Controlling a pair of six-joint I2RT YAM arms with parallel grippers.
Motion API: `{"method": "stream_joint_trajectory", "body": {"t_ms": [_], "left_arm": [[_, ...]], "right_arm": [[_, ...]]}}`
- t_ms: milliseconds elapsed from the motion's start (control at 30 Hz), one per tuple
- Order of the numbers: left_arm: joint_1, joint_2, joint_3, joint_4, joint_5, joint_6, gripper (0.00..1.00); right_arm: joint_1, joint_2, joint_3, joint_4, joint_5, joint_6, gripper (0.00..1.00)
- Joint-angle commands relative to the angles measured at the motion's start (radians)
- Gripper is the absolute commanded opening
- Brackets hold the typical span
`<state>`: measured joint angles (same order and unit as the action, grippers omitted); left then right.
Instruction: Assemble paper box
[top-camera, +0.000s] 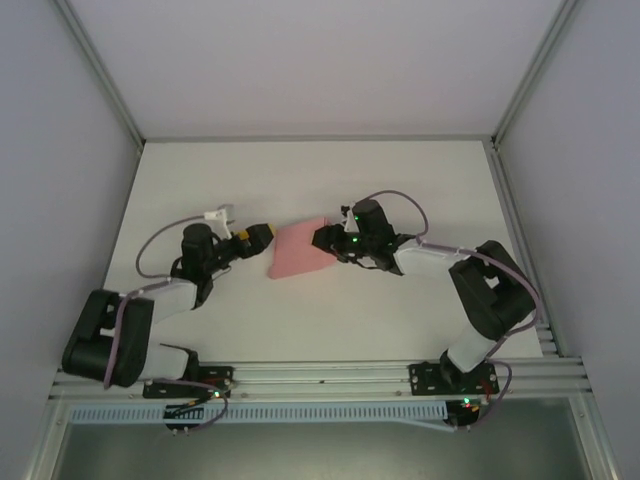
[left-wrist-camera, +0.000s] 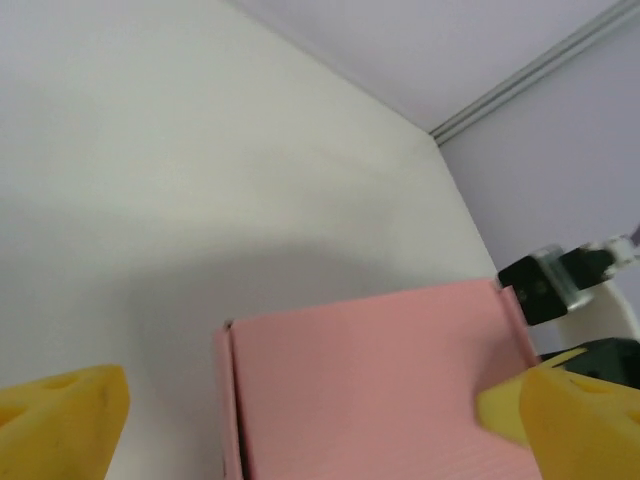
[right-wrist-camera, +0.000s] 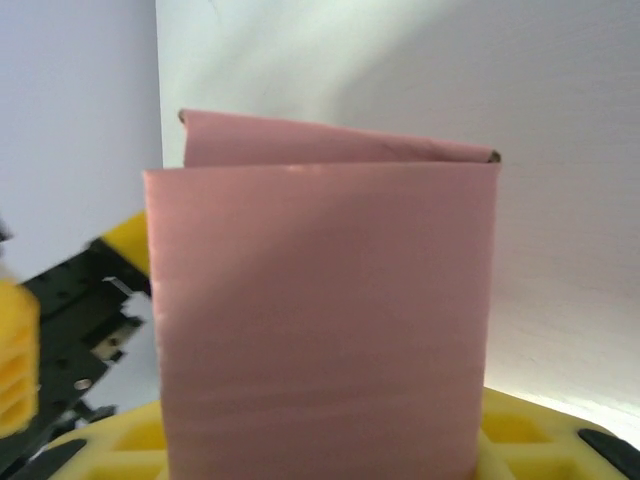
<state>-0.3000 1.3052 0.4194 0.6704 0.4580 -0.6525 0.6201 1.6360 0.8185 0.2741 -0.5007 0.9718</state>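
Hold firm with right gripper (top-camera: 322, 238), clamped on box (top-camera: 298, 250) by its right edge at table (top-camera: 400, 180) centre; bring left gripper (top-camera: 262, 234), gaping wide just beside left edge, squarely in, folding along creases only.

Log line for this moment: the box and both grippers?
paper box: folded, between both grippers | left gripper: open, at box's left edge | right gripper: gripping box's right edge

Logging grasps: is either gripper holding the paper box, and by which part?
The left gripper is open, holding nothing. The right gripper holds the paper box by its right edge.
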Motion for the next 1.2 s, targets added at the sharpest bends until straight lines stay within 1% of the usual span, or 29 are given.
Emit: {"method": "stream_joint_trajectory", "body": {"t_ms": [0,67,133,167,267,367,433,500,600,667,800,867,1000,1167], "left_arm": [[-0.119,-0.114,0.116,-0.351,-0.152,0.397,1.00],[-0.240,-0.162,0.153,-0.449,-0.271,0.603,1.00],[-0.363,-0.186,0.176,-0.514,-0.350,0.757,1.00],[-0.407,-0.192,0.186,-0.537,-0.372,0.798,1.00],[-0.504,-0.189,0.212,-0.565,-0.457,0.875,1.00],[-0.577,-0.162,0.224,-0.567,-0.599,0.942,1.00],[-0.614,-0.126,0.242,-0.569,-0.694,0.970,1.00],[-0.655,-0.091,0.267,-0.582,-0.750,0.992,1.00],[-0.706,-0.066,0.277,-0.559,-0.789,1.034,1.00],[-0.721,-0.059,0.268,-0.516,-0.807,1.062,1.00],[-0.738,-0.025,0.287,-0.524,-0.826,1.086,1.00],[-0.746,-0.013,0.291,-0.525,-0.836,1.092,1.00],[-0.754,-0.017,0.270,-0.470,-0.850,1.115,1.00],[-0.755,-0.021,0.271,-0.464,-0.878,1.137,1.00]], "right_arm": [[-0.025,-0.053,-0.039,-0.017,0.016,0.060,0.43],[-0.038,-0.073,-0.047,-0.020,-0.006,0.092,0.43],[-0.055,-0.088,-0.038,-0.056,-0.046,0.129,0.42],[-0.063,-0.092,-0.030,-0.080,-0.067,0.138,0.41],[-0.073,-0.121,0.004,-0.181,-0.091,0.132,0.40],[-0.084,-0.152,0.058,-0.342,-0.094,0.103,0.41],[-0.084,-0.175,0.065,-0.386,-0.084,0.108,0.40],[-0.088,-0.188,0.062,-0.401,-0.091,0.132,0.39],[-0.100,-0.197,0.052,-0.406,-0.114,0.167,0.38],[-0.109,-0.197,0.048,-0.406,-0.136,0.201,0.37],[-0.122,-0.195,0.045,-0.381,-0.184,0.247,0.37],[-0.124,-0.194,0.050,-0.381,-0.188,0.252,0.37],[-0.128,-0.183,0.063,-0.377,-0.207,0.272,0.36],[-0.128,-0.161,0.062,-0.349,-0.270,0.317,0.35]]}}
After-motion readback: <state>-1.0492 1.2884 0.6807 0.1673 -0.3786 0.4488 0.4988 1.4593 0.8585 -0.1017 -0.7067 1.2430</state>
